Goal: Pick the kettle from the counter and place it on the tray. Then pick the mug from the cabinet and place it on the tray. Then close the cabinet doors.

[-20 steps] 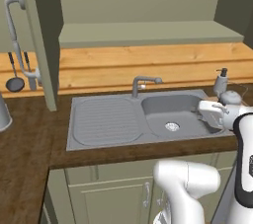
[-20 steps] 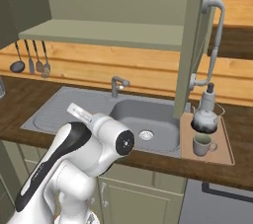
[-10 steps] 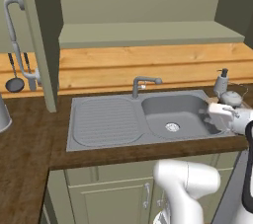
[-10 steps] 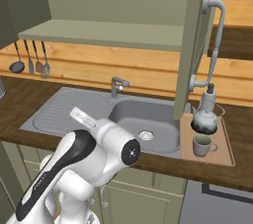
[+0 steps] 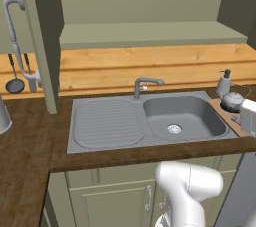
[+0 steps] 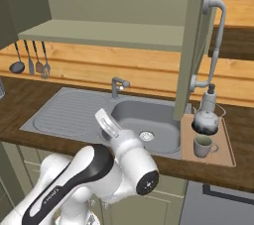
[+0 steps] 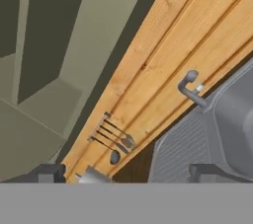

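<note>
The silver kettle (image 6: 205, 121) and the small grey mug (image 6: 203, 145) both stand on the pale wood tray (image 6: 226, 158), on the counter (image 6: 20, 102) right of the sink. From the left base the kettle (image 5: 232, 102) shows at the far right. The wall cabinet (image 5: 150, 35) stands open with a bare shelf (image 6: 99, 33). Its left door (image 5: 39, 46) and right door (image 6: 194, 45) swing outward. My gripper (image 7: 127, 173) is open and holds nothing. It looks across the faucet toward the back wall and the cabinet's underside.
The grey sink (image 5: 175, 116) with its drainboard (image 5: 105, 123) and faucet (image 6: 118, 86) fills the middle counter. A soap dispenser (image 6: 209, 99) stands behind the kettle. Ladles and utensils (image 6: 32, 60) hang on the wall at left. A metal pot (image 5: 2, 117) sits far left.
The arm has swung toward the tray side. In the left base view the hand slid right to the picture's edge. In the right base view the elbow looms larger. Kettle and mug stayed put.
</note>
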